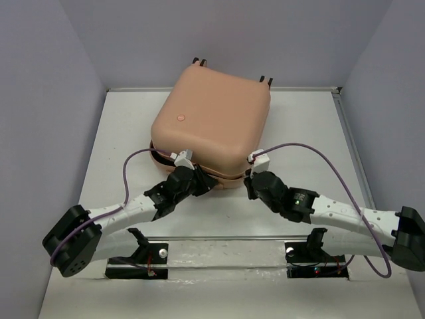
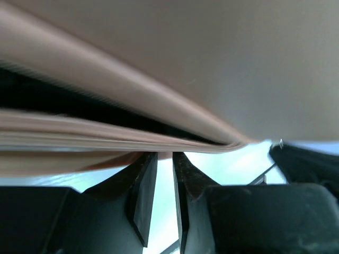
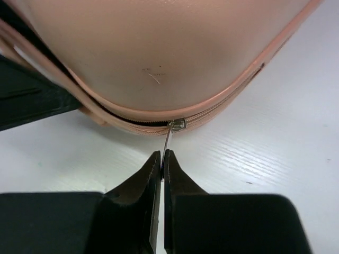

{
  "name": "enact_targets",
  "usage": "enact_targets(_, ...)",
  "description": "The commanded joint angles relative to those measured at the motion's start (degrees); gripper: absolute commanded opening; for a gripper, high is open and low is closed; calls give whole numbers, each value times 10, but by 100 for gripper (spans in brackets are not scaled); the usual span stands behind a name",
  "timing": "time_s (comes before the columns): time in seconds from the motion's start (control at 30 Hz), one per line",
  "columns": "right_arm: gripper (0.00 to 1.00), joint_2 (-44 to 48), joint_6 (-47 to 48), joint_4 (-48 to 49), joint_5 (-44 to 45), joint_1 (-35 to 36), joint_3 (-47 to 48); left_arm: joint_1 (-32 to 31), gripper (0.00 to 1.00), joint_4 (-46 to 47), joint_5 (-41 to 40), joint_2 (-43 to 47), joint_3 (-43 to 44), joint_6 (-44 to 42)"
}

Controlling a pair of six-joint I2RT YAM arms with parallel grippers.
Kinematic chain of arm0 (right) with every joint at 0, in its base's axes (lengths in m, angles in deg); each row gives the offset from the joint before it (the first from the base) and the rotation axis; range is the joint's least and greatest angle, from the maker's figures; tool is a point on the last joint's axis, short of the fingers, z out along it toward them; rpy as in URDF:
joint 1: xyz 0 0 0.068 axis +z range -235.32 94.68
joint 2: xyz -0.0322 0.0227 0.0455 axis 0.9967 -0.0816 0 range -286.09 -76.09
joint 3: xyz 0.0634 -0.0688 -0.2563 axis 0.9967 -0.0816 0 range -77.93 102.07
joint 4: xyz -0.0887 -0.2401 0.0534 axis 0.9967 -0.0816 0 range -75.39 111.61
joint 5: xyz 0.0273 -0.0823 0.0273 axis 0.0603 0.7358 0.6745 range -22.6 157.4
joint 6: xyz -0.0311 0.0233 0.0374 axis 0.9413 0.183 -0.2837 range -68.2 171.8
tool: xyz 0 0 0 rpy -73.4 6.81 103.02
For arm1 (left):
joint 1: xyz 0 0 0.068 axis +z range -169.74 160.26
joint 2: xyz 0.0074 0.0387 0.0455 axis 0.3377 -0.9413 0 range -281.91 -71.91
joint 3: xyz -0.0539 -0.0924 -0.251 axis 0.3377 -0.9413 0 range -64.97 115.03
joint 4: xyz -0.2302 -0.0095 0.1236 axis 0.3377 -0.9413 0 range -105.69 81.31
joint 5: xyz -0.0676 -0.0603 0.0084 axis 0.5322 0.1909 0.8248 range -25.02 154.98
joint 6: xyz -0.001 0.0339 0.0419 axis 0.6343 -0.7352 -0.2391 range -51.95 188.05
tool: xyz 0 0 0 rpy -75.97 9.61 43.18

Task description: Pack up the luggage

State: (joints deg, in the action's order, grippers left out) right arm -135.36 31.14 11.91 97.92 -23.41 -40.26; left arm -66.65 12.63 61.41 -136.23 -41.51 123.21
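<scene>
The peach-pink luggage [image 1: 212,113] lies flat at the middle back of the table with its lid down. A dark gap stays open along its front left seam [image 2: 79,100]. My right gripper [image 1: 250,178] is at the front right corner, shut on the thin metal zipper pull [image 3: 168,138] just below the slider [image 3: 177,124]. My left gripper [image 1: 199,181] is at the front edge. Its fingertips [image 2: 148,164] stand a narrow gap apart against the lower rim, with only table showing between them. The inside of the luggage is hidden.
The white table [image 1: 305,126] is walled by grey panels at the left, back and right. Purple cables [image 1: 133,159] loop from both wrists. The arm mounts [image 1: 153,256] sit at the near edge. The left gripper's body [image 3: 32,95] shows at the left of the right wrist view.
</scene>
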Motion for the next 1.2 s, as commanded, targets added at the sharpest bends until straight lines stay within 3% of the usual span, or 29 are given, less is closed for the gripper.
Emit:
enact_targets(0.0, 7, -25, -43, 119, -244, 44, 23, -4, 32, 50, -32, -51, 57, -22)
enact_targets(0.1, 7, -66, -48, 169, -282, 65, 55, -4, 31, 67, -18, -91, 87, -24)
enact_targets(0.3, 7, -46, -59, 134, -177, 70, 44, -4, 30, 73, -20, -94, 84, -28)
enact_targets(0.43, 7, -2, -90, 80, -147, 70, 14, -4, 30, 83, -9, -99, 75, -22)
enact_targets(0.53, 7, -13, -104, 91, -135, 70, 12, -4, 30, 99, -3, -109, 73, -16)
enact_targets(0.6, 7, -53, -70, 147, -215, 70, 41, -4, 30, 107, 1, -125, 81, -14)
enact_targets(0.67, 7, -115, -62, 189, -253, 86, 137, -4, 30, 109, 3, -136, 88, -15)
enact_targets(0.73, 7, -224, -16, 170, -249, 142, 229, -4, 30, 113, 1, -145, 95, -16)
enact_targets(0.8, 7, -273, 13, 145, -233, 167, 326, -3, 30, 115, 3, -149, 98, -18)
enact_targets(0.83, 7, -281, 12, 139, -209, 173, 328, -3, 30, 116, 4, -149, 98, -20)
enact_targets(1.07, 7, -99, -85, 128, -96, 146, 88, -1, 33, 115, 12, -98, 50, -30)
enact_targets(1.13, 7, -38, -112, 101, -71, 139, 38, -1, 44, 99, 20, -54, 35, -36)
enact_targets(1.17, 28, -21, -125, 85, -67, 134, 30, -1, 50, 84, 24, -16, 26, -38)
